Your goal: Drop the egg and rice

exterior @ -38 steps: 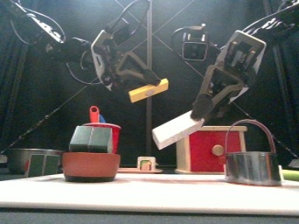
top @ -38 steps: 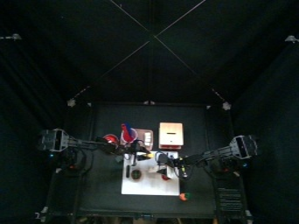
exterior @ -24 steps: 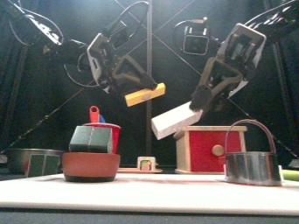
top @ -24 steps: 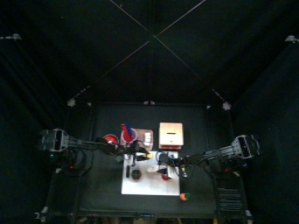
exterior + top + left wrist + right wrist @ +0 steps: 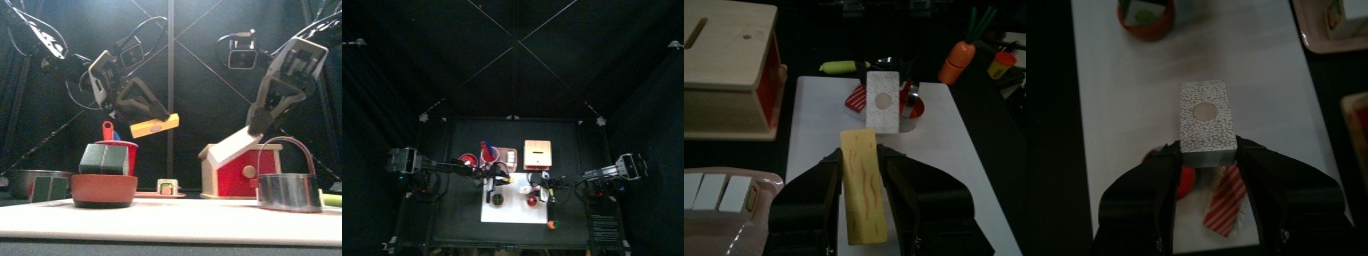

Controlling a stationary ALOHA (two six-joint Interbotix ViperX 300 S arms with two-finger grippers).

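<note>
The yellow egg slab (image 5: pixel 154 125) hangs above the table, pinched in the left gripper (image 5: pixel 865 200). The white rice block (image 5: pixel 1205 118) is clamped in the right gripper (image 5: pixel 1207 165), held over the white mat (image 5: pixel 1106 110), near the red house (image 5: pixel 243 168).

The black table (image 5: pixel 462 225) carries a white mat (image 5: pixel 958 150) near its middle. On the mat lie a metal pot with a handle, a brown bowl holding a dark green cup (image 5: pixel 1149 15) and a red striped piece (image 5: pixel 1227 200). Directly on the table stand a wooden box with a red front (image 5: pixel 245 168), a grey pan (image 5: pixel 36 183) at the left edge, a carrot (image 5: pixel 957 61) beside the mat, and a small white cube (image 5: pixel 167 187) further back.
</note>
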